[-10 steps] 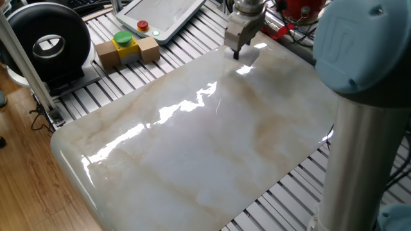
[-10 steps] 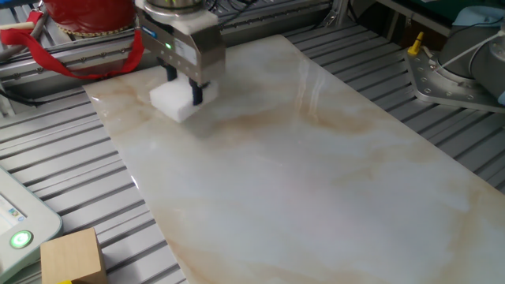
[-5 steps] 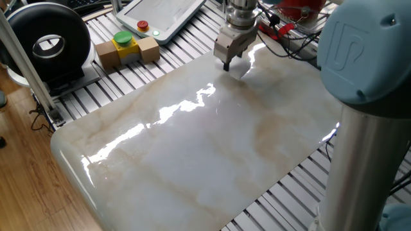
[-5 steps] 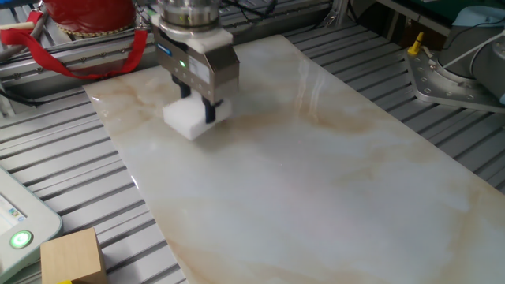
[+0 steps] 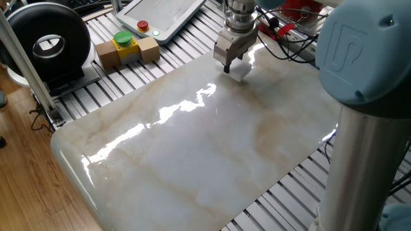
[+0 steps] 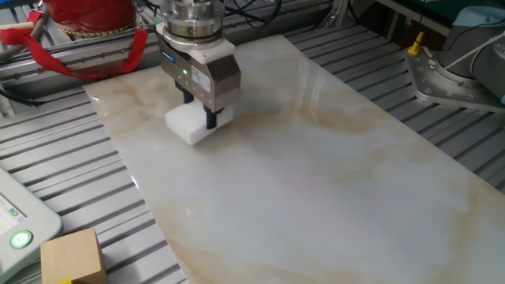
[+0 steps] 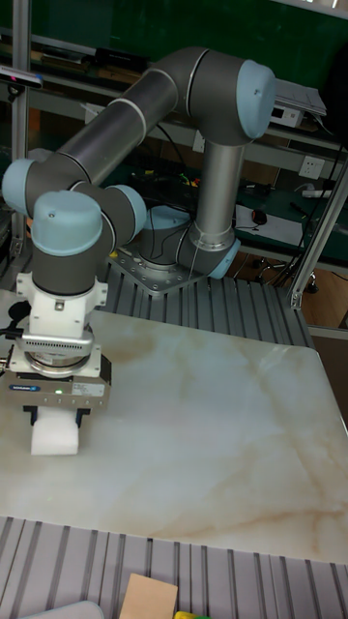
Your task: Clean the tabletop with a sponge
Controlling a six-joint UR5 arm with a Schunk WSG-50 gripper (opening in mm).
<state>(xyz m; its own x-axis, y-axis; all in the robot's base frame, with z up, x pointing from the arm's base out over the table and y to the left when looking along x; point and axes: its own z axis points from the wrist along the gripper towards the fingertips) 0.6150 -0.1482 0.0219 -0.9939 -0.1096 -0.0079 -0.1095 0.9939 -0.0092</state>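
Note:
The tabletop [image 5: 192, 147] is a glossy marble slab with beige veins, also seen in the other fixed view [image 6: 316, 181] and the tall view [image 7: 193, 435]. The sponge [image 6: 181, 124] is a small white foam block held just above the slab near its far edge, by the red object. My gripper [image 6: 199, 123] points straight down and is shut on the sponge, one dark finger on each side. In one fixed view the gripper [image 5: 230, 64] is at the slab's far side with the sponge [image 5: 239, 72] beneath it. The tall view shows the gripper [image 7: 55, 418] over the sponge [image 7: 55, 437].
Tan cardboard boxes with a yellow-green button [image 5: 125, 48] sit on the aluminium slats left of the slab. A black round device [image 5: 45, 42] and a white pendant [image 5: 160, 16] lie behind them. A red object [image 6: 87, 16] stands nearby. The arm's column [image 5: 366, 128] rises at right.
The gripper has carried the sponge a short way over the slab, away from the far corner by the red object; most of that move came early, with only a small shift since.

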